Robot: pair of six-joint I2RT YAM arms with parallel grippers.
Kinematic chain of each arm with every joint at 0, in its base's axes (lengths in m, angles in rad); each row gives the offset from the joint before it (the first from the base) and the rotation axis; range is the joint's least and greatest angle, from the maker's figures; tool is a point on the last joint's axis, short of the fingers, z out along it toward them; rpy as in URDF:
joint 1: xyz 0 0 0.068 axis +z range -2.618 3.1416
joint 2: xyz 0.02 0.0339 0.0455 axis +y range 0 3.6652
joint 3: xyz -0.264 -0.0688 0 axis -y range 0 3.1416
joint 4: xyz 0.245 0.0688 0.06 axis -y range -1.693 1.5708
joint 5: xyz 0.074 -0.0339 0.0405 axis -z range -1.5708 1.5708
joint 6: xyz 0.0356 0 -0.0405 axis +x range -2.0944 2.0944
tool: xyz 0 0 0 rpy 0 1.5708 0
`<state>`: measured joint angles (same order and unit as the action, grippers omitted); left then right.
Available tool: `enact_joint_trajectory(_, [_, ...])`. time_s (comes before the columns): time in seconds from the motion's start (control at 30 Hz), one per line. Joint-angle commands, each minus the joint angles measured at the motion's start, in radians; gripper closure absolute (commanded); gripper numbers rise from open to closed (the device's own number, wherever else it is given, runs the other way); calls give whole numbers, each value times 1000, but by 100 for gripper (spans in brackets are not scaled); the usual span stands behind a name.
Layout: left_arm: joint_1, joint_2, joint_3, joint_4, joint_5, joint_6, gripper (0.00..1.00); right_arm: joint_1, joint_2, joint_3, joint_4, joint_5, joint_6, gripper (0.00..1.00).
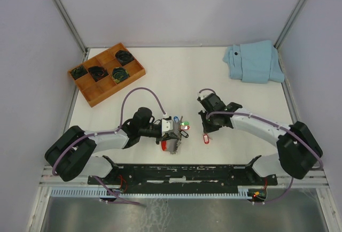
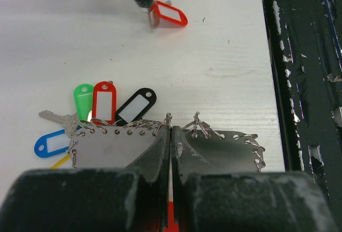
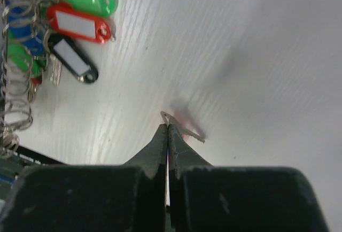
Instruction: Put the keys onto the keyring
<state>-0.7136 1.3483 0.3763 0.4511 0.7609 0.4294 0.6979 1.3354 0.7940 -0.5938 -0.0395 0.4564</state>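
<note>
My left gripper (image 1: pixel 173 136) (image 2: pixel 171 122) is shut on the keyring (image 2: pixel 115 149), pinching its grey strap, whose edge is lined with small metal rings. The red band shows low between the jaws. Green (image 2: pixel 83 99), red (image 2: pixel 103 101), black, blue and yellow tags fan out at the back right of the strap, with a silver key (image 2: pixel 56 117) among them. My right gripper (image 1: pixel 204 131) (image 3: pixel 168 126) is shut on a silver key (image 3: pixel 184 128) just above the table. That key's red tag (image 1: pixel 206 139) (image 2: pixel 168 15) hangs beside the right finger, a short way right of the keyring (image 1: pixel 171 144).
A wooden compartment tray (image 1: pixel 93 95) with dark coiled items stands at the back left. A folded light-blue cloth (image 1: pixel 255 61) lies at the back right. The black base rail (image 1: pixel 187 173) (image 2: pixel 304 82) runs along the near table edge, close to the keyring.
</note>
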Motion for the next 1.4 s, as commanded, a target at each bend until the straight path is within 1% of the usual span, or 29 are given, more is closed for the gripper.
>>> enact_joint_trajectory(0.0, [3, -18, 24, 41, 18, -27, 97, -19, 127, 95, 129, 103, -48, 99])
enact_joint_trajectory(0.2, [3, -14, 27, 40, 23, -27, 97, -31, 251, 124, 231, 143, -86, 100])
enact_joint_trajectory(0.33, [2, -14, 26, 39, 24, -27, 97, -31, 283, 130, 249, 135, -94, 98])
enact_joint_trajectory(0.47, [2, -12, 27, 40, 25, -27, 97, -31, 272, 127, 240, 137, -94, 87])
enact_joint_trajectory(0.5, [2, -9, 30, 40, 26, -27, 97, -32, 268, 126, 231, 138, -93, 85])
enact_joint_trajectory(0.73, [2, -10, 30, 40, 28, -29, 97, -29, 246, 127, 191, 127, -96, 77])
enact_joint_trajectory(0.83, [2, -9, 29, 40, 27, -29, 97, -30, 242, 123, 187, 122, -95, 75])
enact_joint_trajectory(1.03, [3, -10, 30, 40, 27, -31, 97, -28, 243, 116, 194, 121, -96, 76])
enact_joint_trajectory(1.37, [3, -11, 29, 40, 27, -29, 97, -29, 263, 111, 203, 122, -101, 89])
